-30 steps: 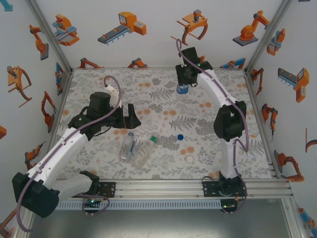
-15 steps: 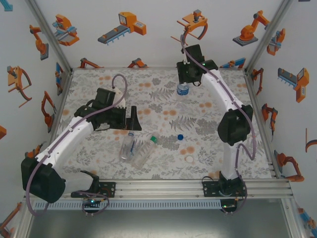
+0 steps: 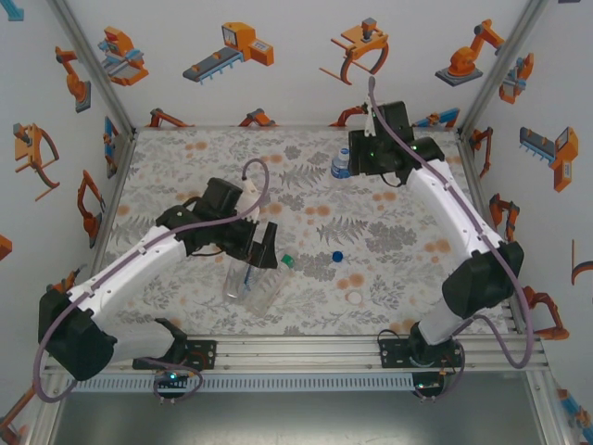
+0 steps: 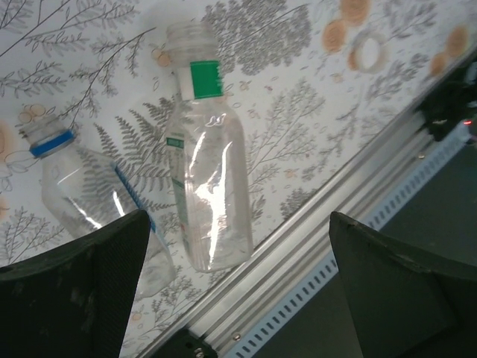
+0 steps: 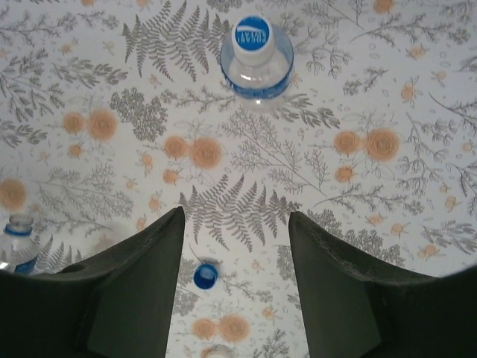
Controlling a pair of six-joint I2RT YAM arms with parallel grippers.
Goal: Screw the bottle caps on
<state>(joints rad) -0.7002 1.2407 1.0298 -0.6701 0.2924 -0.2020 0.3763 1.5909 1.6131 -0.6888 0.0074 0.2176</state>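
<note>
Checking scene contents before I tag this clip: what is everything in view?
upright bottle: one, clear with blue label band, cap on, far side of table
blue-ringed bottle: one, clear, lying uncapped, near middle
green-marked bottle: one, clear, lying uncapped beside it
blue cap: one, blue, loose mid-table
white cap: one, white, loose toward near edge
table: one, floral grey and orange
left gripper: open, above the lying bottles
right gripper: open, empty, near upright bottle
</note>
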